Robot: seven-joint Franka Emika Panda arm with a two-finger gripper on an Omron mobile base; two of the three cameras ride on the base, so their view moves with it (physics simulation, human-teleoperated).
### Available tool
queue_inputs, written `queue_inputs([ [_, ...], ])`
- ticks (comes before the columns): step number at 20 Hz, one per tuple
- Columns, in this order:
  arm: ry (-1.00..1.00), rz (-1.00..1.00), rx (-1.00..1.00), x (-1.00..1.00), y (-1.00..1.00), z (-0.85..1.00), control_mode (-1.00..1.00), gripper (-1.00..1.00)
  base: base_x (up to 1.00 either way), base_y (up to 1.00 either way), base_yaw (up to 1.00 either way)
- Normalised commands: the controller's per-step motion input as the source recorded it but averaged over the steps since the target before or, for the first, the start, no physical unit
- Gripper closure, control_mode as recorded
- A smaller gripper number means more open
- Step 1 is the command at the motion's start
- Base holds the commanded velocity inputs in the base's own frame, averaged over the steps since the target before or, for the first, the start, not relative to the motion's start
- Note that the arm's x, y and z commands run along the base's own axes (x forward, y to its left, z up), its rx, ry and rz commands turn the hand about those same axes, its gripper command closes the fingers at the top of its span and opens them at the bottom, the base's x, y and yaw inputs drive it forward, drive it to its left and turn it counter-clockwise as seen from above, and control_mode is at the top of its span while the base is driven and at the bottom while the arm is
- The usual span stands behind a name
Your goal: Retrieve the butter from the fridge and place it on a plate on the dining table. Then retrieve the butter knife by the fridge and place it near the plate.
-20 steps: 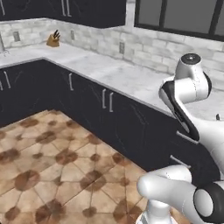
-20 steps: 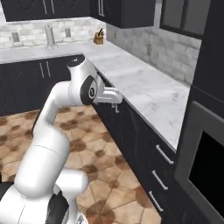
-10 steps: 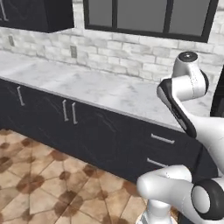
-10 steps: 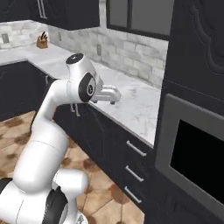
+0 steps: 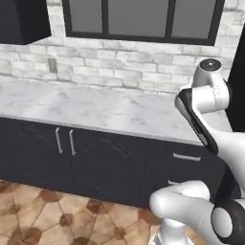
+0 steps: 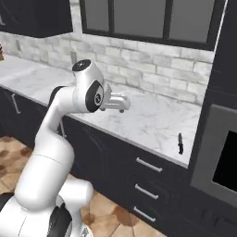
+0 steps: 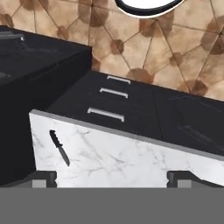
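Note:
The butter knife [image 6: 180, 143], slim and dark with a black handle, lies on the white marble counter [image 6: 148, 120] near its right end, beside a tall dark cabinet. In the hand view the butter knife [image 7: 59, 147] lies at the counter's left end. My gripper [image 6: 124, 105] hovers over the counter, well left of the knife and above it. It is open with nothing between its fingertips [image 7: 43, 178]. The butter, the fridge, the plate and the dining table are out of view.
Dark lower cabinets with drawers [image 6: 148, 164] run under the counter. A built-in black oven [image 6: 222, 162] sits in the tall cabinet at the right. A window [image 5: 143, 19] tops the brick backsplash. A brown tiled floor [image 5: 43, 215] lies in front.
The whole picture has shifted: the base has turned to the right. The corner with the knife block has almost left the views and the knife end of the counter has come in. The gripper stays open.

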Motion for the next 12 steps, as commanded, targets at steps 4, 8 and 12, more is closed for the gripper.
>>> queue_inputs([
  [4, 0.0, 0.0, 0.0, 0.0, 0.0, 0.0, 1.0, -1.0, 0.39, 0.32, -0.46],
  [8, 0.0, 0.0, 0.0, 0.0, 0.0, 0.0, 1.0, -1.0, 0.66, 0.01, -0.57],
  [12, 0.0, 0.0, 0.0, 0.0, 0.0, 0.0, 1.0, -1.0, 0.81, 0.42, -0.43],
])
